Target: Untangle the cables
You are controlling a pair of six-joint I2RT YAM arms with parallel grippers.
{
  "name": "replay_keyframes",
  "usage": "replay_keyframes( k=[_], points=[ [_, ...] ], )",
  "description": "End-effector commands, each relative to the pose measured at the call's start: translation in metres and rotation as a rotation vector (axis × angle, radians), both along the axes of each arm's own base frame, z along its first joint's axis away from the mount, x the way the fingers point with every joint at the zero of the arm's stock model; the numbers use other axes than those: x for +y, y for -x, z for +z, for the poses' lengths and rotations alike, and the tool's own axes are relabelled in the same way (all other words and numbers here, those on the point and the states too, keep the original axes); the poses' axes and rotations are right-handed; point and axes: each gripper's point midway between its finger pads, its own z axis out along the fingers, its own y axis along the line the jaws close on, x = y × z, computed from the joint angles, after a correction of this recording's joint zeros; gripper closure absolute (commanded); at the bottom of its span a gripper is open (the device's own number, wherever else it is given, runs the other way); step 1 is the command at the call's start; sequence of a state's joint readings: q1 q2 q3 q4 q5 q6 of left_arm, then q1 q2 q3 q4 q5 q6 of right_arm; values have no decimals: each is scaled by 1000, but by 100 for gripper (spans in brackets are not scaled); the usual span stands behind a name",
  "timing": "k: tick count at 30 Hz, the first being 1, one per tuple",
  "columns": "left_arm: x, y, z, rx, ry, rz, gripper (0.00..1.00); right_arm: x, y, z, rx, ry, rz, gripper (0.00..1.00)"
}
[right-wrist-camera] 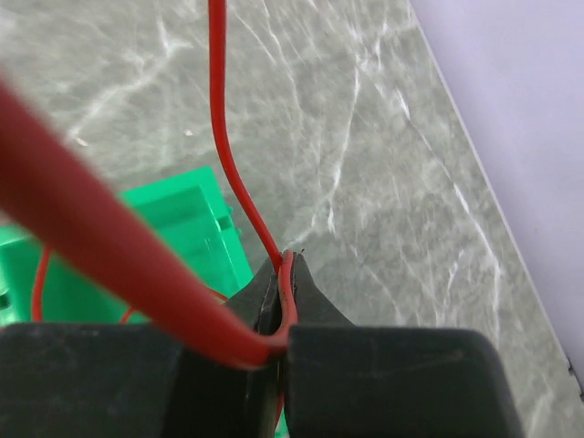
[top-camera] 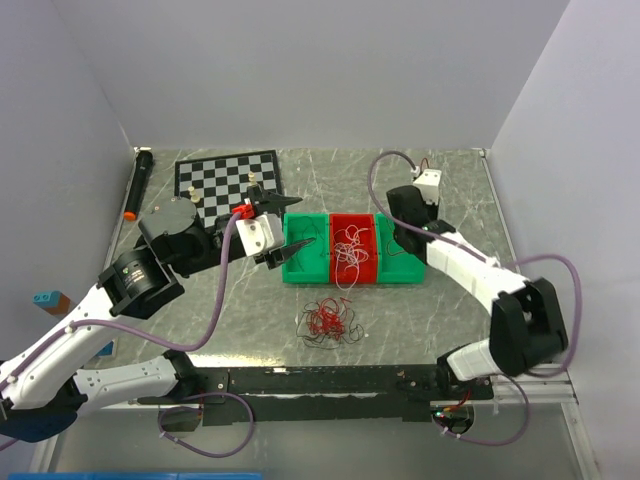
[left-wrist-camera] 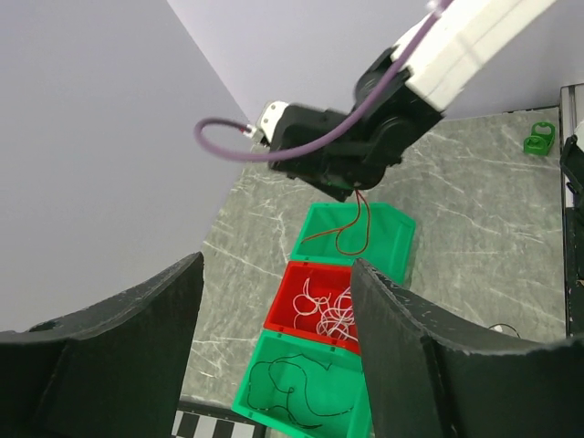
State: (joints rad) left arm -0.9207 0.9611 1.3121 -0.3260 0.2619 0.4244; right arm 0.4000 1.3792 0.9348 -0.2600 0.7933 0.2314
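The cables (top-camera: pixel 325 322) lie as a loose tangle of thin red and dark wires on the table in front of three joined bins. In the left green bin (left-wrist-camera: pixel 274 406) lies a dark wire (left-wrist-camera: pixel 292 383). White wires (left-wrist-camera: pixel 328 310) fill the red bin (left-wrist-camera: pixel 292 278). My right gripper (right-wrist-camera: pixel 290 266) is shut on a red wire (right-wrist-camera: pixel 228 173) that hangs into the right green bin (left-wrist-camera: pixel 388 237). My left gripper (top-camera: pixel 303 222) hovers open over the left green bin with nothing between its fingers (left-wrist-camera: pixel 137 356).
A checkerboard (top-camera: pixel 228 180) lies at the back left, with a black marker with an orange tip (top-camera: pixel 137 185) beside it. The small white camera housing on my right gripper sits at the back right. A blue and brown block (top-camera: pixel 45 298) is by the left wall.
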Motion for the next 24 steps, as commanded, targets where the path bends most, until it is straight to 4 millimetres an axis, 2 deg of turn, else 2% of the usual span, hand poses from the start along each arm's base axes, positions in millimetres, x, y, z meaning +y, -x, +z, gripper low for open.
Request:
replay_keyframes(
  k=[1, 4, 11, 14, 17, 21, 23, 24],
  points=[
    [1, -1, 10, -21, 33, 12, 31, -14, -1, -5, 63, 53, -148, 100],
    [0, -2, 11, -23, 33, 11, 32, -5, -4, -18, 110, 6, -158, 100],
    [-1, -2, 12, -31, 30, 8, 35, 25, 2, -49, 186, -167, -57, 100],
    [-2, -1, 12, -30, 32, 0, 39, 34, 4, -58, 220, -211, -37, 100],
    [-2, 0, 13, -31, 33, -3, 42, 42, 4, -64, 241, -249, -25, 95],
    [-1, 0, 11, -31, 28, -3, 44, 50, 4, -73, 262, -287, -4, 87],
    [0, 1, 11, -32, 30, -3, 44, 54, 6, -77, 274, -305, -1, 73],
    [0, 1, 10, -33, 28, -3, 44, 54, 6, -76, 275, -310, 0, 62]
  ],
)
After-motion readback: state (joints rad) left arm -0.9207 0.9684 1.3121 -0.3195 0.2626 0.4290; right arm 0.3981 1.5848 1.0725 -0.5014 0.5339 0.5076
